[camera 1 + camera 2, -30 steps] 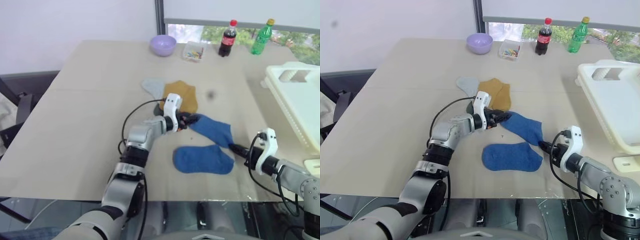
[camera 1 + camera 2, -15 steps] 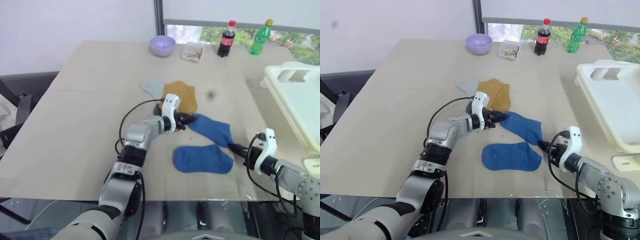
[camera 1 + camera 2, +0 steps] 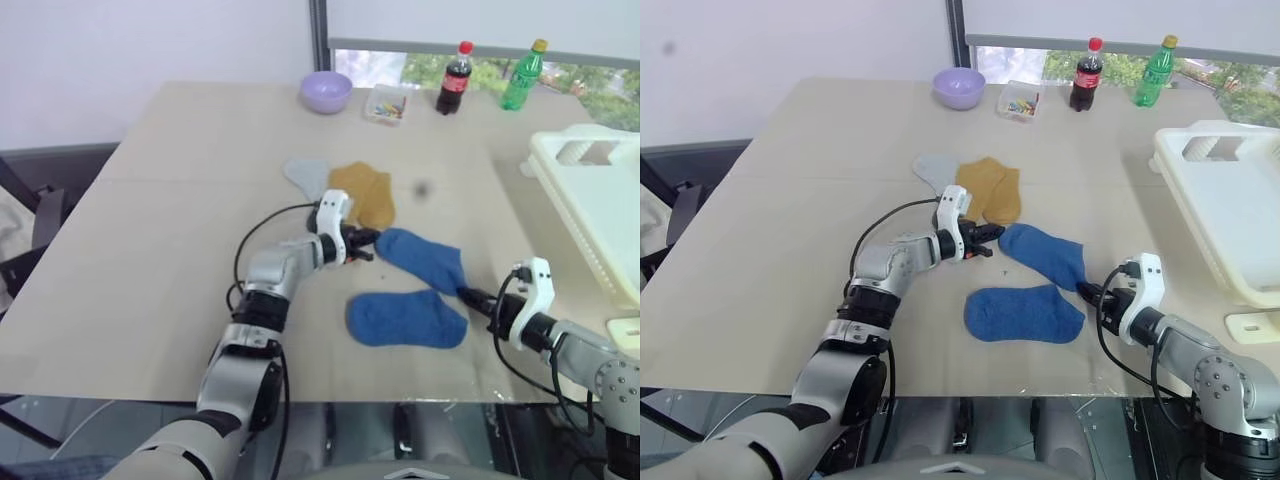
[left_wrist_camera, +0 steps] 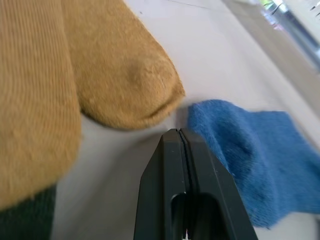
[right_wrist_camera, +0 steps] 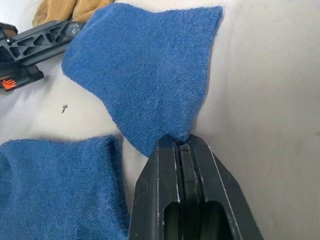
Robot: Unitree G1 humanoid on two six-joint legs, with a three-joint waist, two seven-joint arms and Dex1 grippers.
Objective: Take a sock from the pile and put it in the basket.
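Observation:
The pile lies mid-table: a mustard sock (image 3: 362, 192), a pale grey sock (image 3: 305, 173) and a dark bit under them. Two blue socks lie nearer, one slanted (image 3: 425, 258) and one flat (image 3: 405, 320). My left gripper (image 3: 370, 239) is shut and empty, its tip (image 4: 178, 132) on the table between the mustard toe and the slanted blue sock's end (image 4: 240, 150). At that sock's other, pointed corner my right gripper (image 5: 181, 142) is shut, with the corner caught at its tips. The white basket (image 3: 590, 200) stands at the right edge.
At the far side stand a lilac bowl (image 3: 326, 92), a small clear box of coloured bits (image 3: 386, 103), a cola bottle (image 3: 453, 77) and a green bottle (image 3: 524, 73). A black cable loops from my left wrist over the table (image 3: 262, 225).
My left gripper's fingers have closed beside the blue sock's end without taking it. The wrist rolled a little. The right gripper and the socks have stayed put.

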